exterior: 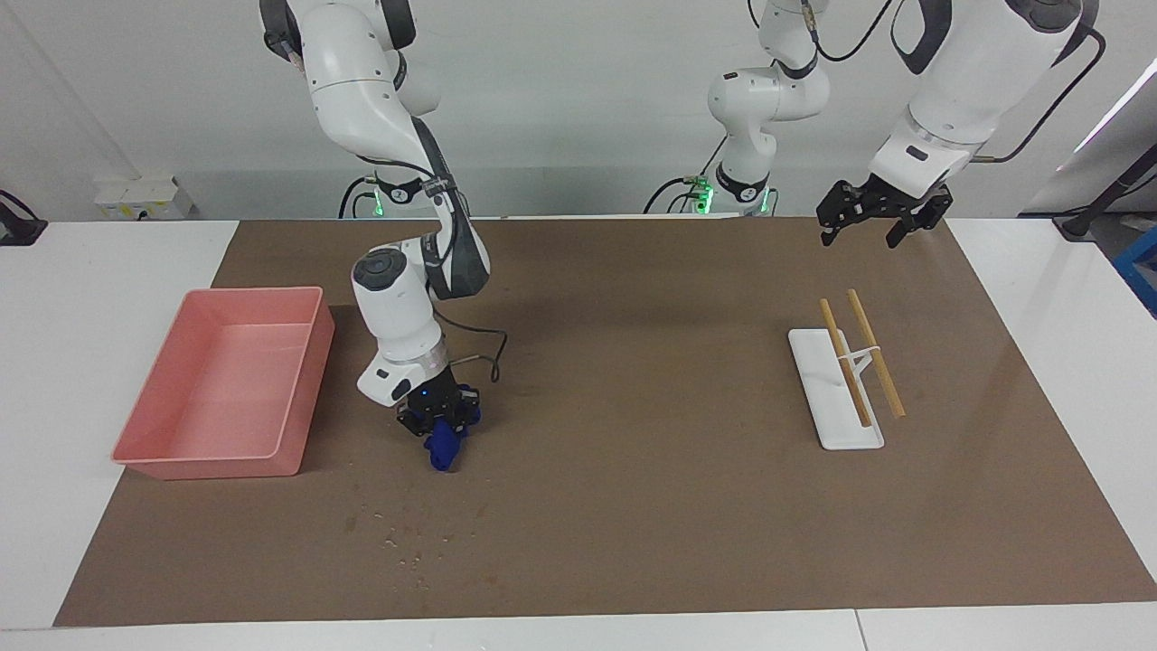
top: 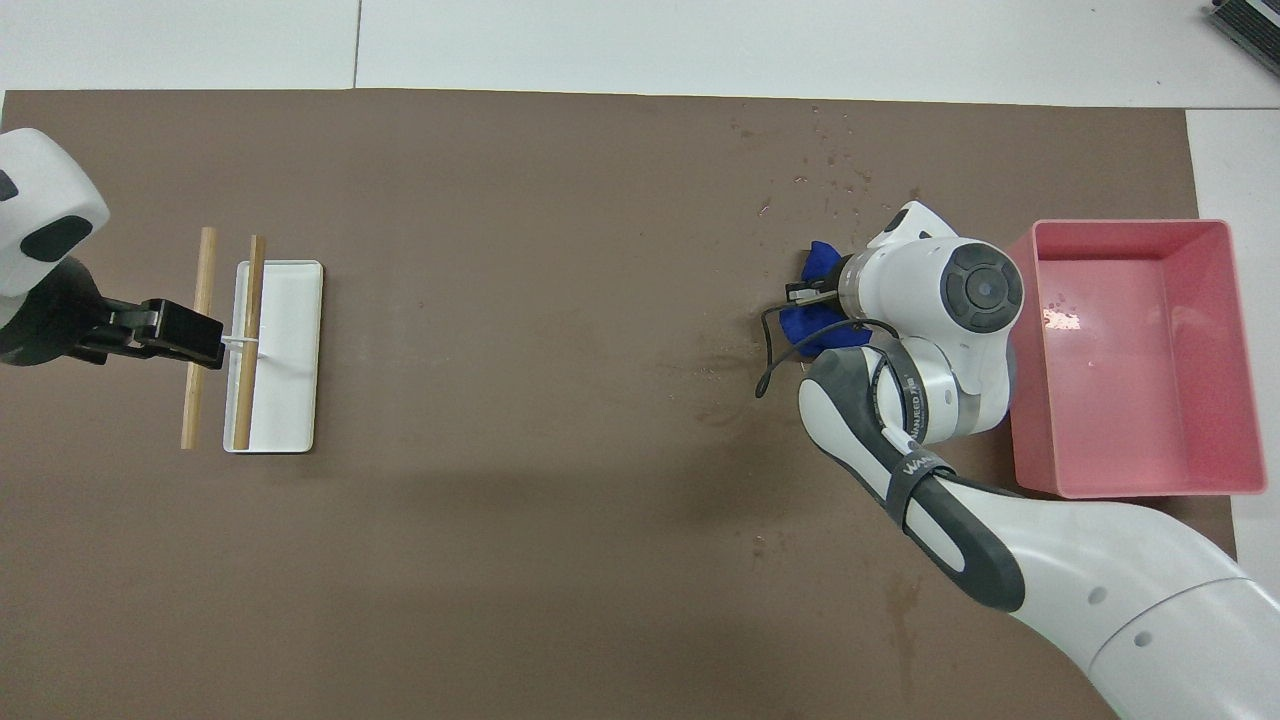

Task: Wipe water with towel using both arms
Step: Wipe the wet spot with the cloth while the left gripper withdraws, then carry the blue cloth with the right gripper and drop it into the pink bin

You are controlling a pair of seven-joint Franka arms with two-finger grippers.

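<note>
Brown mat (exterior: 633, 506): covers the middle of the white table (exterior: 90, 362).

Right arm (exterior: 398, 298): reaches down over the mat beside the pink tray (exterior: 145, 452). Right gripper (exterior: 440, 432): low over the mat, fingers pressed together, pinching the towel.

Towel (exterior: 442, 449): navy cloth, bunched, hanging from the right gripper with its lower end at or just above the mat; contact cannot be told. In the overhead view the towel (top: 812, 320) shows partly under the wrist, beside the tray (top: 1240, 350).

Water (exterior: 407, 547): scattered droplets and small dark spots on the mat, farther from the robots than the towel, near the mat's edge. In the overhead view the water (top: 840, 180) lies just past the towel.

Left arm (exterior: 958, 81): waits, raised at its own end of the table. Left gripper (exterior: 863, 237): in the air over the white tray and sticks, fingers spread, holding nothing. In the overhead view the left gripper (top: 195, 343) overlaps the sticks.

White tray (exterior: 836, 425): flat, on the mat toward the left arm's end. Two wooden sticks (exterior: 859, 362) are held up above it lengthwise, side by side, joined by a thin white piece; one overhangs the tray's long edge.
</note>
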